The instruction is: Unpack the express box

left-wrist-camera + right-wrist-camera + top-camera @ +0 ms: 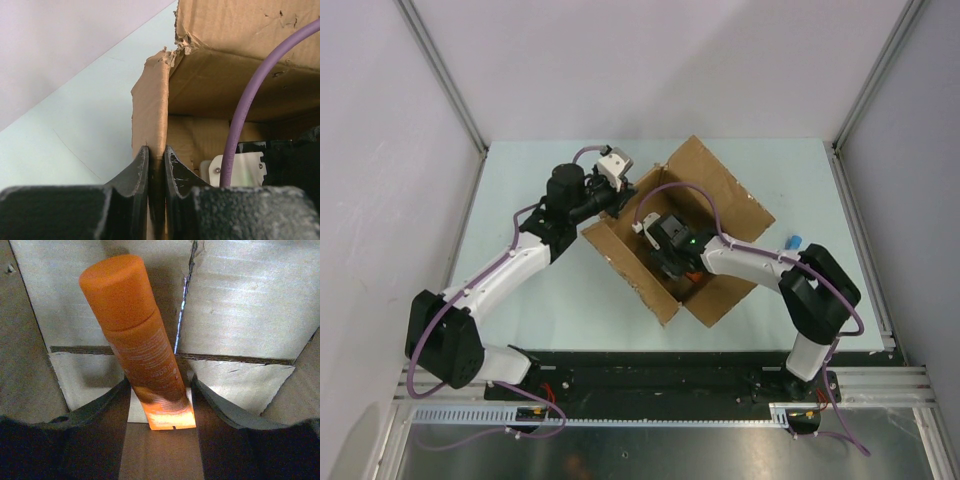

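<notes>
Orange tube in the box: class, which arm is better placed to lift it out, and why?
Right. The right tool is down inside the express box, straddling the orange tube. The left tool is clamped on the box's wall.

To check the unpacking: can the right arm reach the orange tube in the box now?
Probably yes: its fingers stand on both sides of the orange tube inside the open express box.

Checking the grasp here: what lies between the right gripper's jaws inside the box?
An orange tube, cap end away from the right gripper, inside the express box. The right wrist view shows it.
</notes>
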